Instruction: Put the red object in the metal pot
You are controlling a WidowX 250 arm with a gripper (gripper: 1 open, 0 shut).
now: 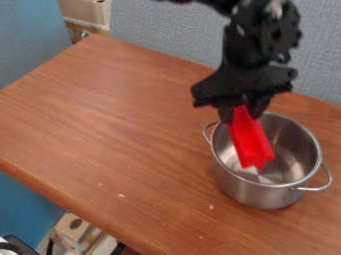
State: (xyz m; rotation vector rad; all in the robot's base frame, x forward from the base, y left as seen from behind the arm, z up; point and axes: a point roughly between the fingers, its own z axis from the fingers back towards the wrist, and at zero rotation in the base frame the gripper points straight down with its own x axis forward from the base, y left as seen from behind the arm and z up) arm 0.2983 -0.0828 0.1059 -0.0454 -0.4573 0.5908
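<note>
The red object is a bright red bar hanging tilted from my gripper, whose black fingers are shut on its upper end. Its lower end dips inside the mouth of the metal pot, a shiny round steel pot with a small loop handle at its right side. The pot stands on the wooden table at the right. My gripper is directly above the pot's left half, with the black arm rising behind it toward the top of the picture.
The table's front edge runs diagonally from the left down to the bottom middle, with floor and white items below it. A beige box sits at the top left corner beyond the table. A grey-blue wall lies behind.
</note>
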